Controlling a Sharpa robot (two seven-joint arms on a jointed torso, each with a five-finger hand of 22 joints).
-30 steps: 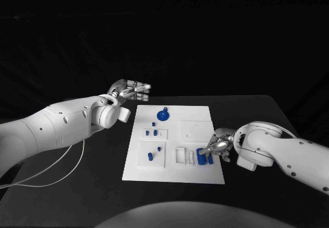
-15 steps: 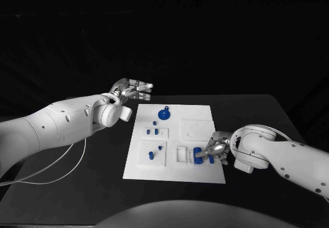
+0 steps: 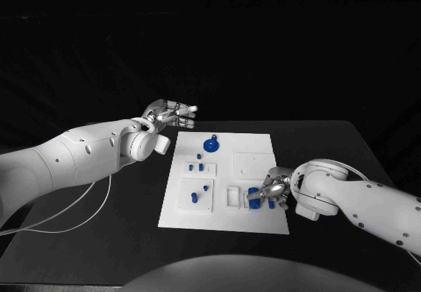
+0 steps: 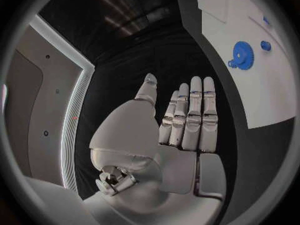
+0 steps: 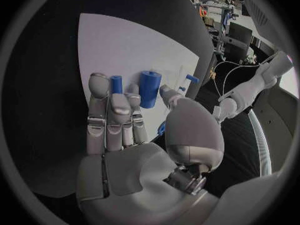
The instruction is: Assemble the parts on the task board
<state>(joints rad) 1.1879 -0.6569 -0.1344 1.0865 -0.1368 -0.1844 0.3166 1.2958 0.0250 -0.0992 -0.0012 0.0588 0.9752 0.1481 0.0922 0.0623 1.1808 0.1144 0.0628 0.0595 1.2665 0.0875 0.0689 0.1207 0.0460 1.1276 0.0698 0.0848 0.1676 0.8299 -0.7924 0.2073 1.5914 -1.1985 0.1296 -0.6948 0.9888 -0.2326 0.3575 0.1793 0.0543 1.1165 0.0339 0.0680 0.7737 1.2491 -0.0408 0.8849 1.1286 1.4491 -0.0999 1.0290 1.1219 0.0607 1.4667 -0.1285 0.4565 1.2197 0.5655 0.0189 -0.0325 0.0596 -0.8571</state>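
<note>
The right hand point(image 3: 273, 190) seemingly pinches a blue cylinder point(image 5: 149, 87) over the task board point(image 3: 254, 221); the left hand point(image 3: 171, 114) hovers released, fingers apart.

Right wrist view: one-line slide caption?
Right hand reaches over the task board, fingers at a blue cylinder and a thinner blue peg.

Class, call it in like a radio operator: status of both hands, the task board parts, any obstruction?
Left hand open, raised beside white task board. Right hand at blue cylindrical part; grip unclear. Blue gear part untouched. Nothing obstructing.
</note>
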